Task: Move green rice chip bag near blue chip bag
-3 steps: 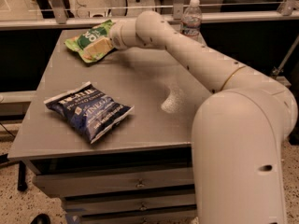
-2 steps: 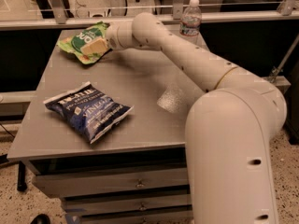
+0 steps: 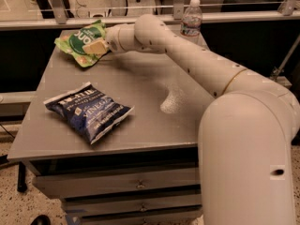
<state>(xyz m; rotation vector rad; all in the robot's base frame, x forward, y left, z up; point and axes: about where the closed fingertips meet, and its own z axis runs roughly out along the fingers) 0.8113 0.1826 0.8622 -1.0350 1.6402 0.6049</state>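
Note:
The green rice chip bag (image 3: 80, 42) is at the table's far left corner, tilted, with its dark green logo facing up. My gripper (image 3: 99, 46) is at the bag's right edge, and a tan finger (image 3: 96, 46) lies over the bag; it is closing on the bag. The blue chip bag (image 3: 88, 110) lies flat on the near left part of the table, well in front of the green bag. My white arm reaches from the lower right across the table to the far left.
A clear water bottle (image 3: 191, 18) stands at the table's far edge, right of my arm. The grey table (image 3: 140, 93) has drawers below its front edge. A rail and glass run behind it.
My gripper and the green bag have shifted slightly to the left along the far edge. The blue bag has not moved.

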